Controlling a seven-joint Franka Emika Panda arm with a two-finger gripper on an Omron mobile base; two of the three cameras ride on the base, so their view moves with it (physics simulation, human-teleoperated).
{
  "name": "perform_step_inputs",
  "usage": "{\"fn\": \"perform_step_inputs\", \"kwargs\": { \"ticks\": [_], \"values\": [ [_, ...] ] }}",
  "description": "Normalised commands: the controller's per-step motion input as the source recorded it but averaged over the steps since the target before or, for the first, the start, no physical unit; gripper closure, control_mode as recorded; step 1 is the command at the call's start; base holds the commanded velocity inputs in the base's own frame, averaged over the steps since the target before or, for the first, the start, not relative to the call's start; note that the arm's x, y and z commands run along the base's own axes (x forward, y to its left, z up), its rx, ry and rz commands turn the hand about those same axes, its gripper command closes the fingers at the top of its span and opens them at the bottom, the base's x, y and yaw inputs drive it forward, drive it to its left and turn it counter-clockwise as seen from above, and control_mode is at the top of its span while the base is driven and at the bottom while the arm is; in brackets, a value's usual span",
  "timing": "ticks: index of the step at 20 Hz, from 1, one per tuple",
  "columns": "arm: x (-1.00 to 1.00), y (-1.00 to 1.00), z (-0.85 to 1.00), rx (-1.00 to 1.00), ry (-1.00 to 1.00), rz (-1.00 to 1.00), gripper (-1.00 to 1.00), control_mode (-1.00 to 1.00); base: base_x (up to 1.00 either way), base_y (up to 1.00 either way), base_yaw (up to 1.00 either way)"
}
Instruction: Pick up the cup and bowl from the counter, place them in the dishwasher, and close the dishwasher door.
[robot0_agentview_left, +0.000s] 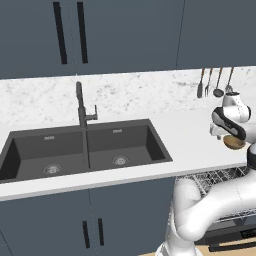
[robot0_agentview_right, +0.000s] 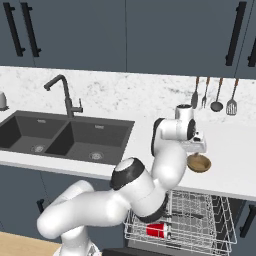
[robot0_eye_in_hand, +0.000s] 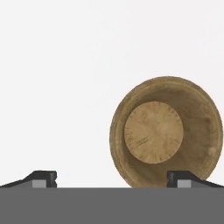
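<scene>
Gripper (robot0_eye_in_hand: 111, 177) held above the counter (robot0_eye_in_hand: 65, 87), fingertips (robot0_eye_in_hand: 43, 177) spread wide apart, clamped on nothing. Bowl (robot0_eye_in_hand: 166, 138) seen from straight above, resting on the white worktop, nearer the fingertip at the picture's right than the other; no contact made out. A fingertip visible below the hand in both base views — the wrist visible too, just over the bowl (robot0_agentview_right: 199, 163) near the counter's front edge. Bowl partly covered by the hand in the left base view (robot0_agentview_left: 233, 143). Dishwasher (robot0_agentview_right: 200, 220) open below, wire rack pulled out; red cup (robot0_agentview_right: 156, 230) lying in the rack, shown by the right base view alone. Dishwasher door cut off at the frame bottom. Black double sink (robot0_agentview_left: 85, 150) and tap (robot0_agentview_left: 82, 107) to the left — utensils (robot0_agentview_right: 215, 95) hanging on the marble backsplash (robot0_agentview_left: 130, 92), dark cabinets (robot0_agentview_right: 150, 35) above.
</scene>
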Motion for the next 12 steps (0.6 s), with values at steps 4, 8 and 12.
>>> {"fn": "perform_step_inputs", "kwargs": {
  "ticks": [4,8,12],
  "values": [
    [0.0,0.0,-0.22,0.0,0.0,0.0,-1.0,-1.0,0.0,0.0,0.0],
    [0.01,-0.07,-0.18,0.0,0.0,0.01,-1.0,-1.0,0.0,0.0,0.0],
    [0.06,-0.26,-0.31,0.0,0.0,0.0,-1.0,-1.0,0.0,0.0,0.0]
  ]
}}
